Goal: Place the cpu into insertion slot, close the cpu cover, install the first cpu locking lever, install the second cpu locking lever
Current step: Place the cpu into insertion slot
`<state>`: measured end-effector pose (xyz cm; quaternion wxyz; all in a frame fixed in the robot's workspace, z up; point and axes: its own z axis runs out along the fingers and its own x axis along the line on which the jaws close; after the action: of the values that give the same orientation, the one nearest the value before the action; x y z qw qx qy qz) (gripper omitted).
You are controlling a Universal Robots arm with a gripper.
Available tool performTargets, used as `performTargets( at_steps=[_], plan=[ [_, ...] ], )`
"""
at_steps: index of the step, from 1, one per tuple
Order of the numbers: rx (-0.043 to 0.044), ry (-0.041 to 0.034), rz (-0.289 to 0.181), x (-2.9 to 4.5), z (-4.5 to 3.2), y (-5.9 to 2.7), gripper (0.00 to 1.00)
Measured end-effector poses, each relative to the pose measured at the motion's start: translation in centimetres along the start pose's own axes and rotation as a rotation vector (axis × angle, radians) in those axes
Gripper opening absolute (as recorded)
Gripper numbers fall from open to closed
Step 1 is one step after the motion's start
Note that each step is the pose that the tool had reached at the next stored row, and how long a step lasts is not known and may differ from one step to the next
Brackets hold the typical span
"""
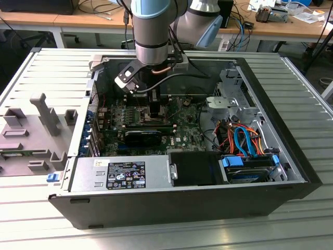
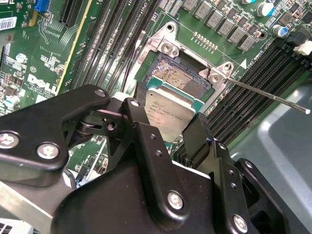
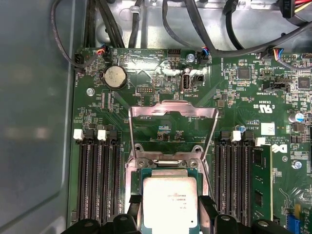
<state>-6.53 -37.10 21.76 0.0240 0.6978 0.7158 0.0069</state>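
My gripper (image 2: 168,124) is shut on the cpu (image 2: 170,113), its black fingers (image 2: 197,139) clamping two opposite edges of the chip, silvery top facing up. The chip hangs low over the insertion slot (image 2: 181,78) and covers only part of it; a strip of the dark pin field shows beyond its edge. In the first wrist view the cpu (image 3: 170,200) sits between the fingertips (image 3: 207,209), and the cpu cover (image 3: 173,111) stands swung open behind the socket. A thin locking lever (image 2: 273,97) sticks out free to one side. In the exterior view the gripper (image 1: 154,112) is down inside the computer case (image 1: 291,192).
Long black memory slots (image 3: 97,180) flank the socket on both sides. A coin battery (image 3: 115,76) and black cables (image 3: 195,29) lie beyond the cover. The case also holds a power supply (image 1: 119,174) and a drive bay with orange cables (image 1: 244,140). Grey fixtures (image 1: 41,125) stand outside the case.
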Motion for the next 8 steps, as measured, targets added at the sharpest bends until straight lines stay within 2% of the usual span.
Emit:
performTargets(
  at_steps=[8],
  plan=[
    [0.0000,0.0000,0.000,0.01,0.24,-0.01,0.54]
  ],
)
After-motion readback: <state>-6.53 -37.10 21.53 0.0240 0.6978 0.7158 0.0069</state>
